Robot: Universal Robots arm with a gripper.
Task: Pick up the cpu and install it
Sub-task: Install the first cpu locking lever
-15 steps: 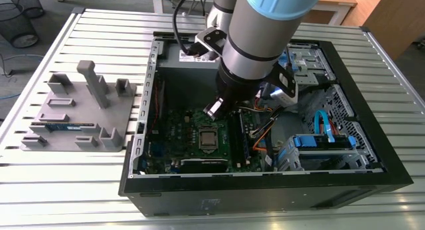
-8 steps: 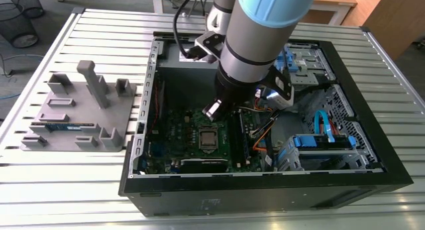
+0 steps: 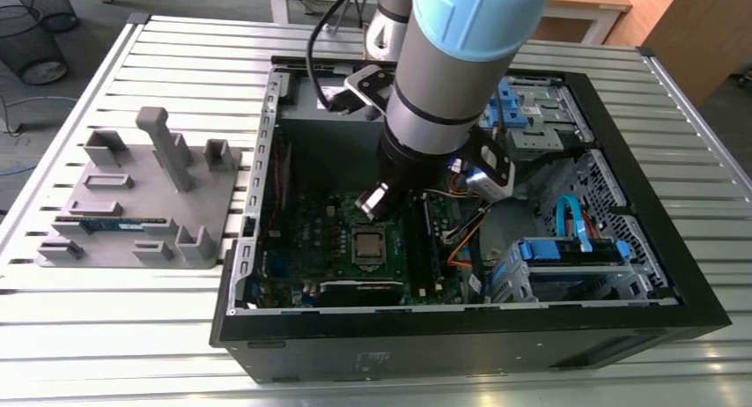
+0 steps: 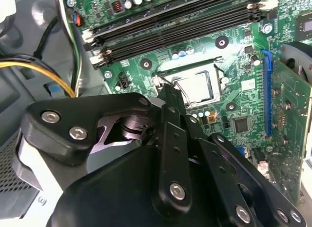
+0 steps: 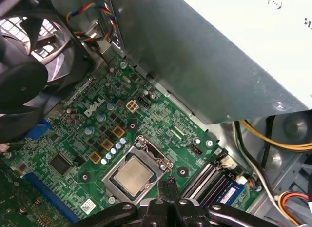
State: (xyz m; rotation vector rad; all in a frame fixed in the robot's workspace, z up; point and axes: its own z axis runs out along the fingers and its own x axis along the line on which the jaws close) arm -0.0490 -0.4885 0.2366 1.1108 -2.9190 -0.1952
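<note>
The cpu is a small square chip with a silver-grey top. It lies flat in the socket frame on the green motherboard inside the open computer case. Both wrist views show it too: cpu and cpu. My gripper hangs a little above the board, just beside the socket on its far side. The gripper has its fingers together with nothing between them, and they stand apart from the chip. In the second wrist view the gripper reaches to the socket's edge.
The black case wall rings the board. A grey fixture plate with a blue-green memory stick lies at the exterior view's left. Memory slots, a fan, yellow cables and a blue drive bay crowd the socket.
</note>
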